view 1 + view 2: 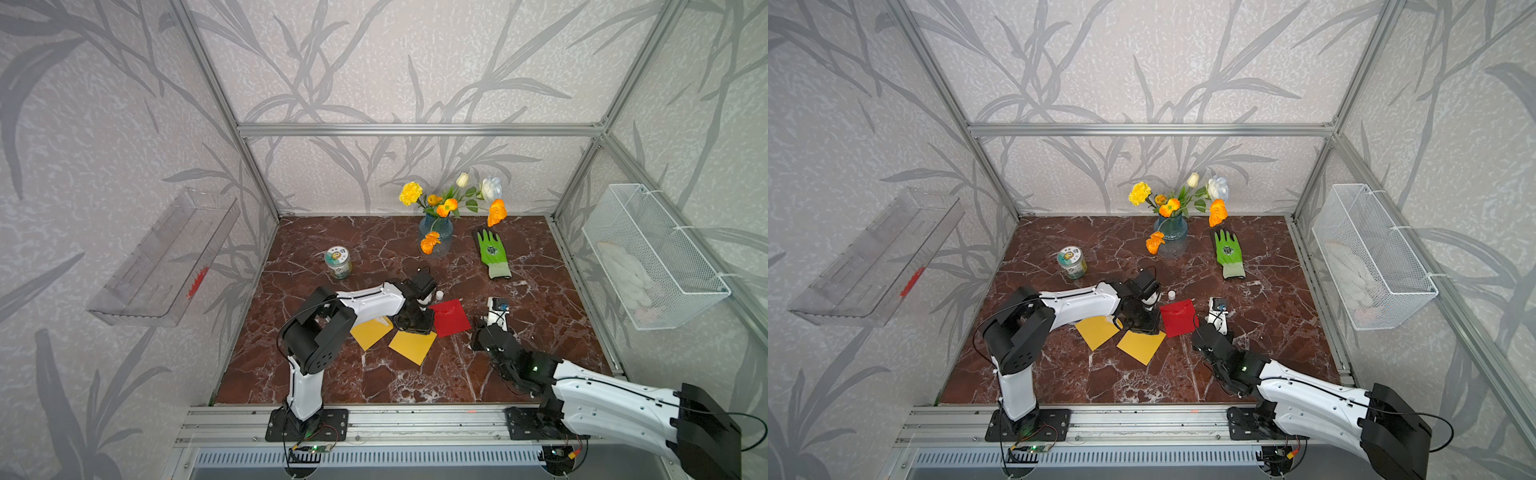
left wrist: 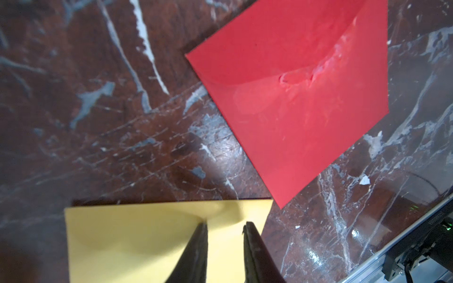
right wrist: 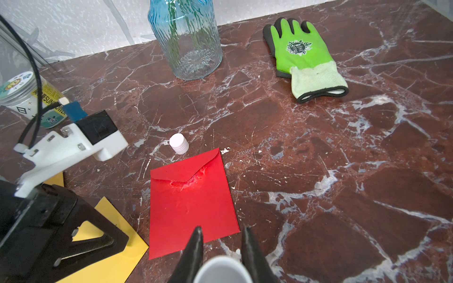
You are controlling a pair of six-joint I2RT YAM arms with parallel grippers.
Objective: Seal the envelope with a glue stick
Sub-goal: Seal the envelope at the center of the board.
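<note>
Right wrist view: we hold the white cylindrical glue stick [image 3: 223,269] in the clamped right gripper [image 3: 221,229], flat red paper envelope [image 1: 451,318] at its 10 o'clock in a top view, long axis roughly 12-to-6, flap end far; left gripper [image 2: 225,224] narrowly parted, empty.

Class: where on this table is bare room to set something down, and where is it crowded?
Bare: the near strip of table between the yellow envelopes and the front rail; the right side nearer than the glove; the back-left corner behind the jar. Crowded: the middle, around the red envelope, white cap, left hand and right hand.
</note>
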